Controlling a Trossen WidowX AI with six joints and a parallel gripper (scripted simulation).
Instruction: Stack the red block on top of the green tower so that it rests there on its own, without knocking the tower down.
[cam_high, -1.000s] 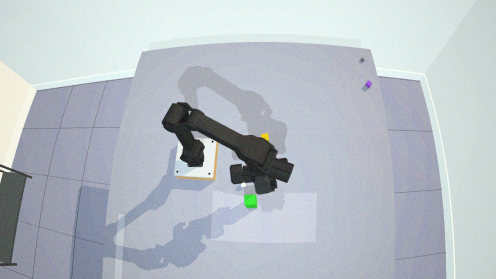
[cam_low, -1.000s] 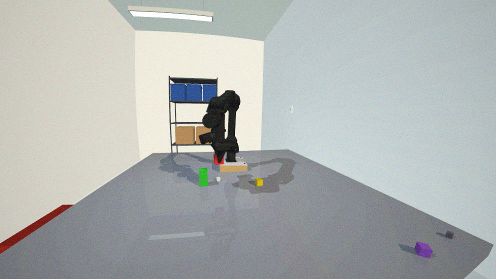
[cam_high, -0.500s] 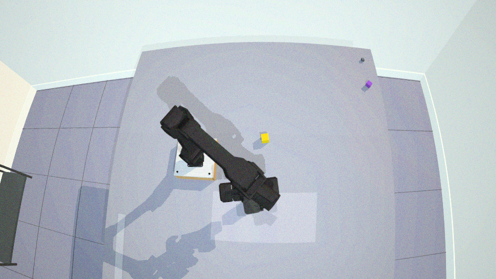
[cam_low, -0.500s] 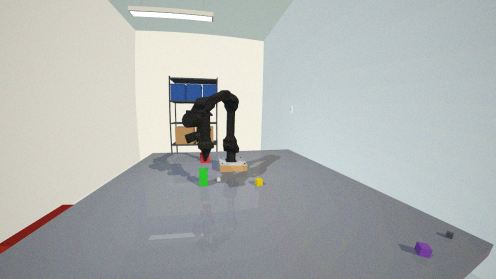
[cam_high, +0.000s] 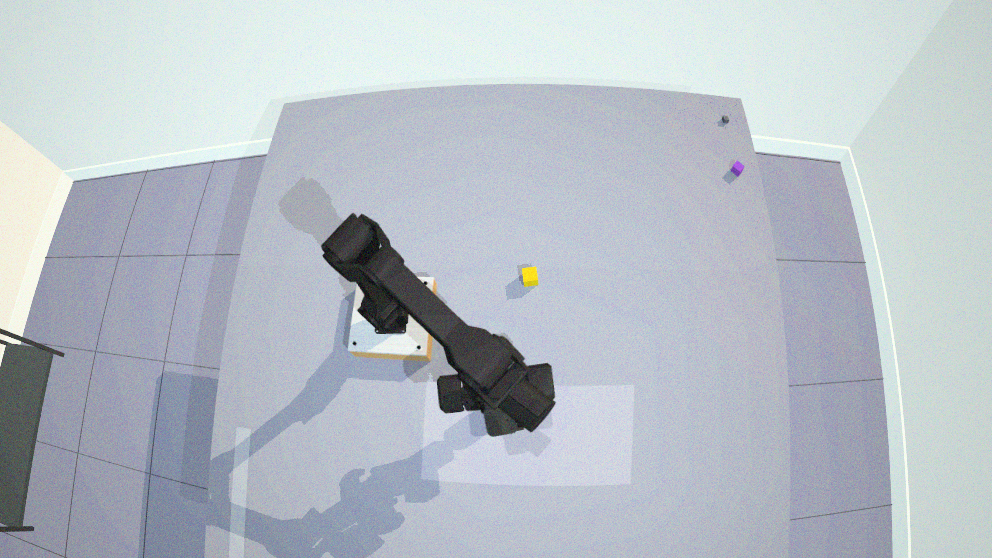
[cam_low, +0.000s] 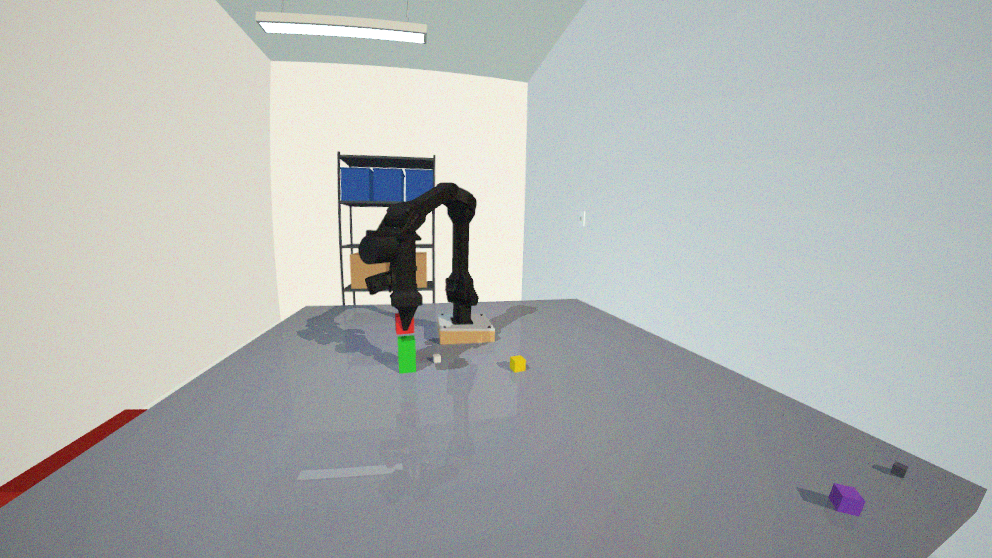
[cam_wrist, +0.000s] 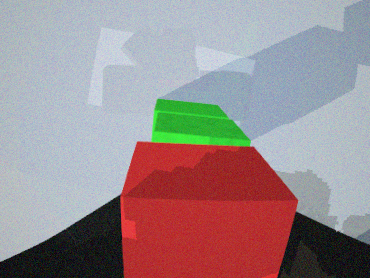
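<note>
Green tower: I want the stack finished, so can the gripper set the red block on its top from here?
Probably yes: the gripper holds the red block right above the green tower, with nothing between them.

Arm (cam_low: 443, 208) bent over — fingers clamped (pointing down).

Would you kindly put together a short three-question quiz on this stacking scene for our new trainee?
1. True or false: the gripper is shut on the red block.
2. In the exterior view, the red block is: A) on the table beside the green tower; B) right above the tower's top; C) next to the purple block.
3. Which small coloured block lies nearest the robot's base?

Key: 1 true; 2 B; 3 the yellow block.
</note>
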